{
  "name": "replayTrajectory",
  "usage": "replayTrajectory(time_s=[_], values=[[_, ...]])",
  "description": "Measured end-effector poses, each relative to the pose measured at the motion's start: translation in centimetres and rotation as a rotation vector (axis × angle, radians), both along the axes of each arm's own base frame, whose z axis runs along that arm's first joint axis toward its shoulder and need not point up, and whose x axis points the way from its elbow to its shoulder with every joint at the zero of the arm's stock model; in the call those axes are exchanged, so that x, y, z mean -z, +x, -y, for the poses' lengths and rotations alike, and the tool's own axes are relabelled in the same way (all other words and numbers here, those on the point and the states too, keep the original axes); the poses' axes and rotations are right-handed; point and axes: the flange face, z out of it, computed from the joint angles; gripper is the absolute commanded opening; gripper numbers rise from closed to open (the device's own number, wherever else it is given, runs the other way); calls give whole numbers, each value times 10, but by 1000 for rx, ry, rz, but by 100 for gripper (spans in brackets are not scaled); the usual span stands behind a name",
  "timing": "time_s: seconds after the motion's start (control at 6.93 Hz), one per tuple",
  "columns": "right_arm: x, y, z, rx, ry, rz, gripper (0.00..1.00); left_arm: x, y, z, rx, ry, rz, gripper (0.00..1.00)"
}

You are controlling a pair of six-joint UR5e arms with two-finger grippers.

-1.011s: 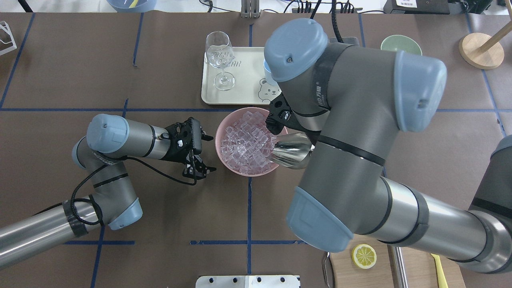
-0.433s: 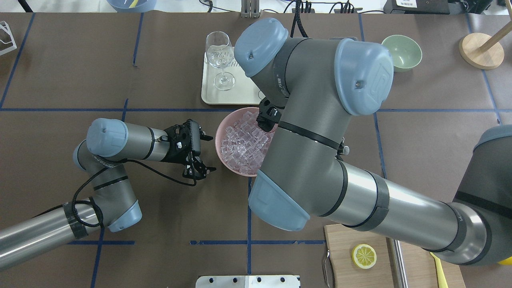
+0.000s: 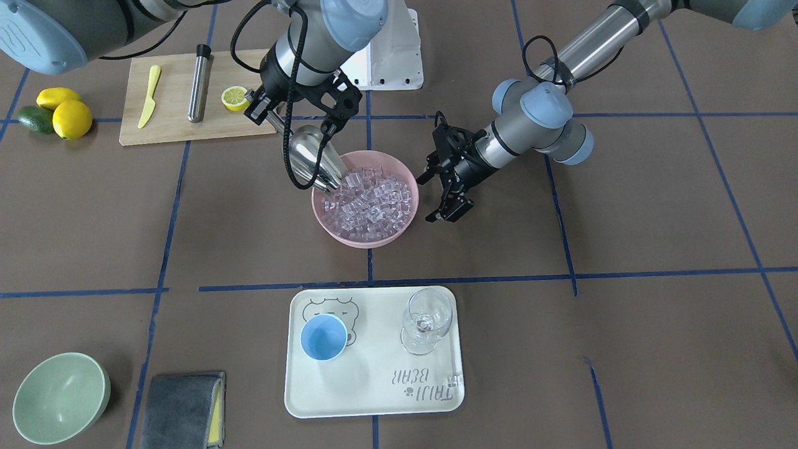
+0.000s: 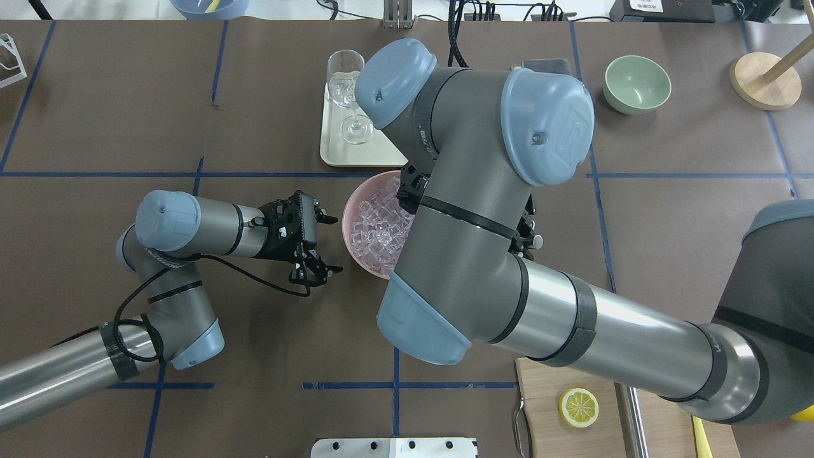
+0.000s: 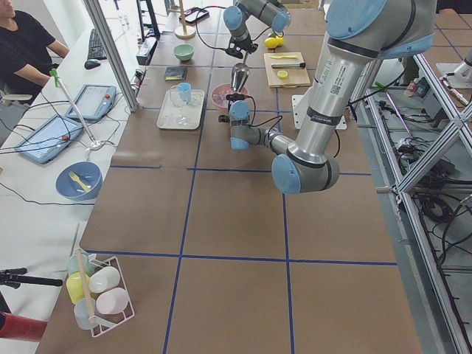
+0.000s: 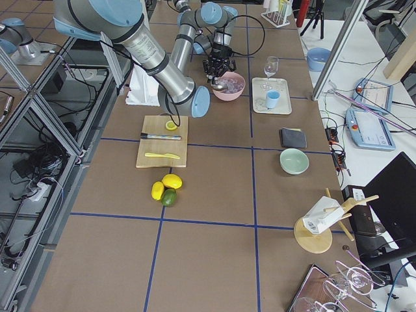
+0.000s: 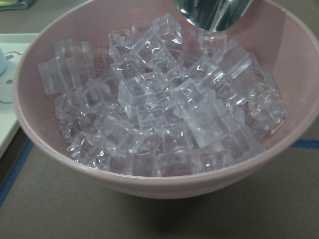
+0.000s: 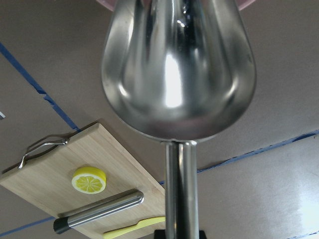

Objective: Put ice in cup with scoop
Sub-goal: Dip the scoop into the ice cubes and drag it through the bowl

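The steel scoop [image 3: 308, 159] hangs tilted down from my right gripper [image 3: 280, 121], which is shut on its thin handle. Its mouth touches the ice [image 3: 369, 198] at the rim of the pink bowl [image 3: 368, 240]. The right wrist view shows the back of the scoop [image 8: 177, 69]. In the overhead view my right arm hides the scoop, the right gripper and the cup; only part of the ice [image 4: 378, 226] shows. The light-blue cup [image 3: 323, 337] stands empty on the cream tray [image 3: 374, 399]. My left gripper [image 3: 430, 198] is open and empty beside the bowl, facing the ice [image 7: 159, 109].
A wine glass [image 3: 427, 321] stands on the tray next to the cup. A cutting board [image 3: 168, 125] holds a lemon half, a steel cylinder [image 3: 199, 81] and a yellow knife. A green bowl [image 3: 59, 396] and a grey cloth [image 3: 181, 408] lie near the tray.
My right arm has swung left over the pink bowl, now covering the scoop and the cup in the overhead view. My left arm has barely moved.
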Motion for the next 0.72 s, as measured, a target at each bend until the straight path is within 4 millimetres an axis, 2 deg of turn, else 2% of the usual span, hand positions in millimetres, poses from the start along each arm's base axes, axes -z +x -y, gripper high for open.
replayTrajectory(time_s=[0.43,0.72], values=[[-11,-18,-1,6,15,30,0,3,-2,1,2,2,-6,100],[-27,-27,-1,-9,15,52,0,5,-2,2,2,3,-8,100]])
